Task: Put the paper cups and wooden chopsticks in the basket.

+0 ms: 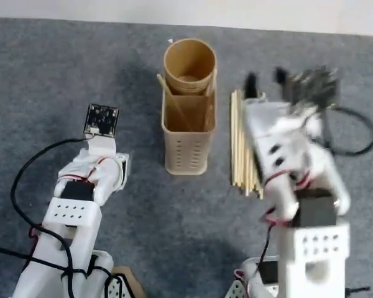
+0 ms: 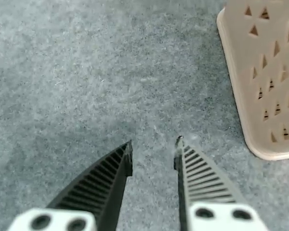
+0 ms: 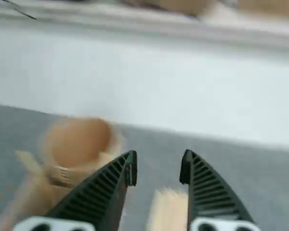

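Observation:
A tan perforated basket stands in the middle of the grey carpet. Stacked brown paper cups sit in its far end, and a wooden chopstick leans inside beside them. A bundle of wooden chopsticks lies on the carpet just right of the basket. My right gripper hovers over the bundle's far end, open and holding nothing; its wrist view shows the gripper with the chopsticks below and the cups to one side. My left gripper is open above bare carpet, the basket beside it.
The left arm rests left of the basket, with bare carpet between them. Black cables trail from the right arm. A white wall runs along the far edge of the carpet.

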Robot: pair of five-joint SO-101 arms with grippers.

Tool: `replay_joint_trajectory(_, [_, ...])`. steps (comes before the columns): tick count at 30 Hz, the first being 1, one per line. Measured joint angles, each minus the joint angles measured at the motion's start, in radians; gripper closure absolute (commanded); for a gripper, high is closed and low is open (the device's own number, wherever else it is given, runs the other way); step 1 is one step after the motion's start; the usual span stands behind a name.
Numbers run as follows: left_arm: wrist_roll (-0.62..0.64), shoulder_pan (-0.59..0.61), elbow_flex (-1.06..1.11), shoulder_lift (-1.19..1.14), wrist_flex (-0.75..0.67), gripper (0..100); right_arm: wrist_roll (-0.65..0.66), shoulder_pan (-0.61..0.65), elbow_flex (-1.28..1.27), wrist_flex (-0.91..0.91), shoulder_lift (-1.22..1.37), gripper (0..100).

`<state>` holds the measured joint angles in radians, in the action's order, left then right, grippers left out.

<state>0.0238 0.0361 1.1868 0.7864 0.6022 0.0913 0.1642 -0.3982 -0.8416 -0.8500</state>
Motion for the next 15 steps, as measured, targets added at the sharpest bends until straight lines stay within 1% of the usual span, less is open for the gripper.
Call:
replay_joint_trajectory(3, [0.0,0.0,0.0,0.0,0.0,83,0.0,-0.097,0.107,-0.144,0.167,83.3])
replay_joint_trajectory(5, [0.0,0.0,0.0,0.0,0.0,83,0.002,-0.123,0.126,-0.187,0.296,83.3])
replay_joint_trajectory(12, [0.0,0.0,0.0,0.0,0.0,83,0.003,-0.126,0.129,-0.196,0.786,83.3])
replay_joint_trajectory(15, [0.0,0.0,0.0,0.0,0.0,83,0.003,-0.135,0.129,-0.186,0.936,83.6])
